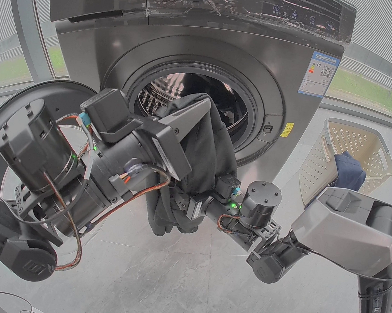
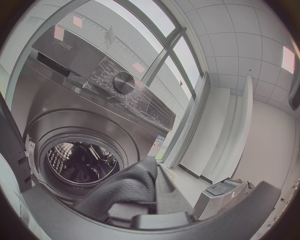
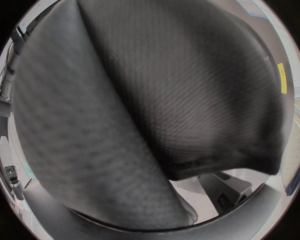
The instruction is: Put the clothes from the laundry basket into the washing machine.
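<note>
A dark grey garment hangs in front of the open drum of the washing machine. My left gripper is shut on its upper part, level with the drum mouth. In the left wrist view the garment lies over that gripper, and the drum beyond holds dark cloth. My right gripper is low against the hanging garment, tucked under its folds. The cloth covers the right wrist view. A navy garment hangs over the laundry basket.
The machine's round door stands swung open behind my left arm. The beige perforated basket sits on the floor at the machine's right front corner. Bare grey floor lies in front of the machine.
</note>
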Motion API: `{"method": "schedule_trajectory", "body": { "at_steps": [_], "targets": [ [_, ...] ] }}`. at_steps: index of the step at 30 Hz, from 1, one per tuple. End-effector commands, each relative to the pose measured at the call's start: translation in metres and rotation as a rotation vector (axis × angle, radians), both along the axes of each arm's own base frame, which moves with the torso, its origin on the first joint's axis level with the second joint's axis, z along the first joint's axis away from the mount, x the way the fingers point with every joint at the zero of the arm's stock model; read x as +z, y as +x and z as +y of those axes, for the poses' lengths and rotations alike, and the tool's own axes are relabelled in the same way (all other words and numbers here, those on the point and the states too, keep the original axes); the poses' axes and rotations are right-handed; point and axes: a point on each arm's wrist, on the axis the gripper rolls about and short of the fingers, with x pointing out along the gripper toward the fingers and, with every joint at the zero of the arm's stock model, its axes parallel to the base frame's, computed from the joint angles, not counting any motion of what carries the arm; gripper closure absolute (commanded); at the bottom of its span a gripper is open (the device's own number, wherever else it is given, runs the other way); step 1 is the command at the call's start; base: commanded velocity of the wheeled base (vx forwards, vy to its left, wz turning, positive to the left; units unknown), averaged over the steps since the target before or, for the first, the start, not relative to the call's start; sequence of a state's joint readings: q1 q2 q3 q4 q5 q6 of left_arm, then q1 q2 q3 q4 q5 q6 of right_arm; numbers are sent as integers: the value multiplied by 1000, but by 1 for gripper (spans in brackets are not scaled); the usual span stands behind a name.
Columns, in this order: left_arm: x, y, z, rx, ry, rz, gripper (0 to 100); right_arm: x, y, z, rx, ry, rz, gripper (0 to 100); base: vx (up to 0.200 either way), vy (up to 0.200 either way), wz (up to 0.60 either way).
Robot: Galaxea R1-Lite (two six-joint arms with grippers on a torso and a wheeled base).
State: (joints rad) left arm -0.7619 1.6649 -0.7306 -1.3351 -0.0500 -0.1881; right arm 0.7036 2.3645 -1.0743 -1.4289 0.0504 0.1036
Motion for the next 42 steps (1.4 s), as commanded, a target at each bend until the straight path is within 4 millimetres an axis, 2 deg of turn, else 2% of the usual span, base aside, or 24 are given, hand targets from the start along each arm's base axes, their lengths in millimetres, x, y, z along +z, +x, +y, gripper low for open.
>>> {"method": "schedule_trajectory", "body": {
  "at_steps": [1, 7, 11, 12, 14, 15, 16, 18, 19, 20, 23, 27, 31, 34, 35, 42],
  "targets": [
    [1, -1, 0, -1, -5, -3, 100, -18, 7, 12, 22, 6, -8, 100, 0, 0, 0],
    [-1, 9, 10, 60, -1, 12, 100, -12, 3, 7, 18, 6, -8, 100, 0, 0, 0],
    [-2, 21, 25, 140, 2, 17, 100, 10, -3, -10, -19, 16, -14, 100, 0, 0, 0],
    [-4, 22, 33, 180, 4, 25, 100, 17, -2, -20, -51, 20, -16, 100, 0, 0, 0],
    [-12, 20, 44, 218, 29, 56, 100, 36, 0, -38, -104, 42, -34, 100, 0, 0, 0],
    [-12, 20, 45, 219, 31, 58, 100, 38, 0, -39, -105, 44, -37, 100, 0, 0, 0],
    [-27, 13, 50, 218, 74, 107, 100, 55, -2, -52, -128, 62, -61, 100, 0, 0, 0],
    [-44, 6, 54, 214, 118, 154, 100, 70, -3, -63, -146, 81, -88, 100, 0, 0, 0],
    [-44, 6, 54, 214, 118, 154, 100, 70, -3, -63, -146, 81, -88, 100, 0, 0, 0],
    [-61, 0, 57, 210, 162, 203, 100, 82, -7, -68, -150, 96, -105, 100, 0, 0, 0],
    [-81, -7, 61, 203, 217, 265, 100, 97, -13, -69, -145, 120, -129, 100, 0, 0, 0],
    [-101, -6, 61, 180, 270, 333, 100, 109, -24, -61, -116, 146, -152, 100, 0, 0, 0],
    [-113, -3, 59, 174, 301, 369, 100, 122, -32, -57, -99, 169, -174, 100, 0, 0, 0],
    [-120, 1, 55, 168, 321, 387, 100, 122, -34, -56, -94, 170, -175, 100, 0, 0, 0],
    [-120, 1, 55, 168, 321, 387, 0, 122, -34, -56, -94, 170, -175, 100, 0, 0, 0],
    [-140, 2, 45, 142, 370, 429, 0, 121, -32, -56, -97, 169, -174, 100, 0, 0, 0]
  ]
}}
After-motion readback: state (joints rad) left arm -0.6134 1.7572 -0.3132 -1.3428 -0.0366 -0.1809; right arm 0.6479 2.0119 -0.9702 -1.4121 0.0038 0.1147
